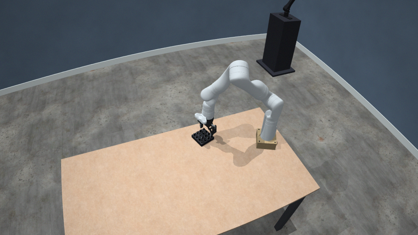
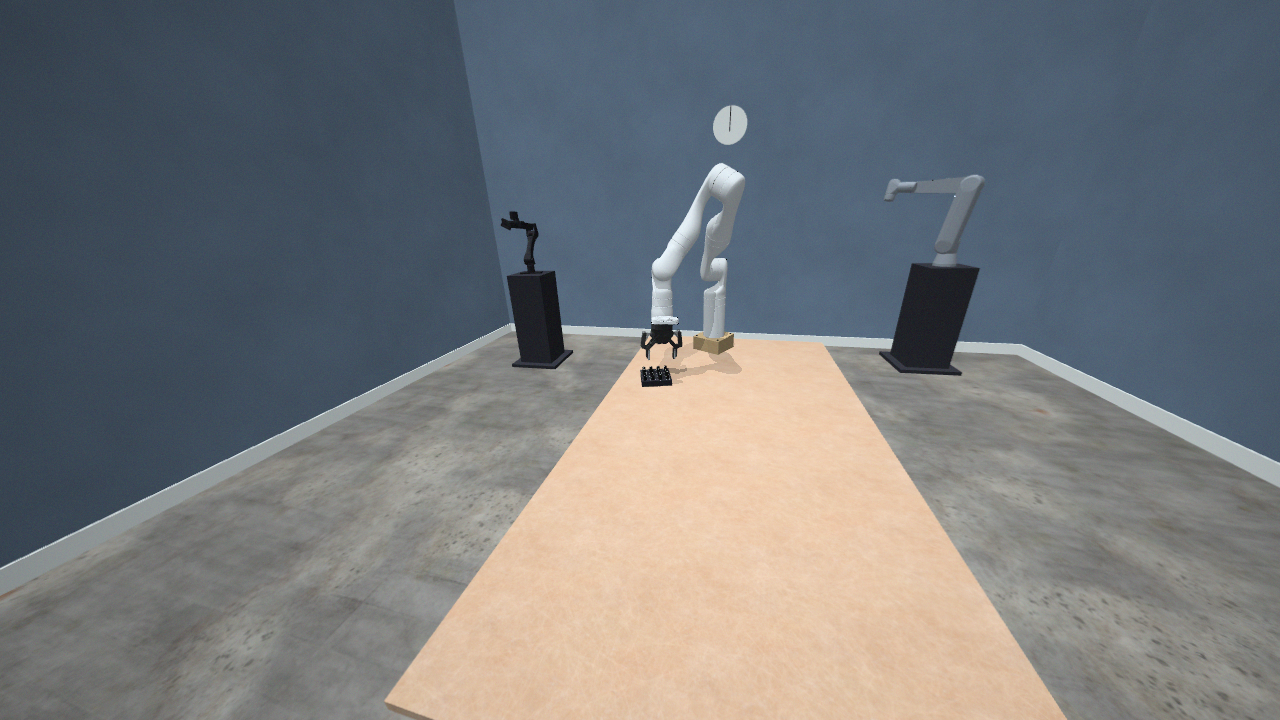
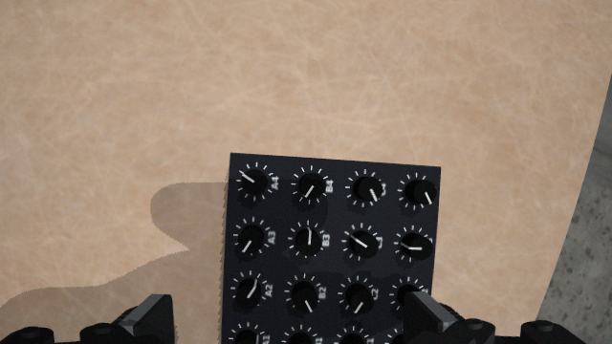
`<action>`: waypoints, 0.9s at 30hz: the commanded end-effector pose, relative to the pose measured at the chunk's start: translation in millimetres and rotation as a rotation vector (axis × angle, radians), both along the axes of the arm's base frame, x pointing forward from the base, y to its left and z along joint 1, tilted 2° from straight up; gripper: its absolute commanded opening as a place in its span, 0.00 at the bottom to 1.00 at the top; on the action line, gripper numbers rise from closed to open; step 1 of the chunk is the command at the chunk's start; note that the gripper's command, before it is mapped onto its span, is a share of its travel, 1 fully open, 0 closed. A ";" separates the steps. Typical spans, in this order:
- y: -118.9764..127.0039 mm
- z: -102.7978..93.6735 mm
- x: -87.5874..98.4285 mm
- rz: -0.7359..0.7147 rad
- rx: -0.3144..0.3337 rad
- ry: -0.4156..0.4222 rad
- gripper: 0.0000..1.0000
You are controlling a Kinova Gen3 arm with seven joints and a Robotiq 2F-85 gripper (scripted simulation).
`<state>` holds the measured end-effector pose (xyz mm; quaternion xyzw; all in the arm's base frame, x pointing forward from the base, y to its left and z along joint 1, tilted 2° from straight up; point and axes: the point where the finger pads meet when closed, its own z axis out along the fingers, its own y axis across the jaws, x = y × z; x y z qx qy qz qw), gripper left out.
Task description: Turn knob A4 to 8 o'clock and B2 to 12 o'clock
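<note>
1. End effector [image 1: 207,131] [image 2: 661,356] [image 3: 289,321]: spread wide, nothing held, above the box.
2. Box [image 1: 202,137] [image 2: 656,377] [image 3: 335,268]: on the table [image 1: 175,181] [image 2: 751,519] [image 3: 143,96], near one long edge; your wrist view cuts off row 1.
3. D2: partly behind a fingertip.
4. A4 [image 3: 254,182], B2 [image 3: 304,295]: legible to you only in the wrist view.
5. Clock [image 2: 729,124]: exterior view only.

Robot lab, judging by arms on black pedestals [image 1: 281,43] [image 2: 535,317] around a worktable [image 1: 163,181] [image 2: 733,501].
</note>
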<state>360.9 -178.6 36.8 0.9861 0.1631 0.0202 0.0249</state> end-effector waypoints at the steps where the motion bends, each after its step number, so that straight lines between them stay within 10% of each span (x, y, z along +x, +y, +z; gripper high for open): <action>1: -14.2 -0.1 -8.2 -0.043 0.011 0.009 1.00; 27: -19.3 0.8 -14.6 -0.071 0.028 0.017 1.00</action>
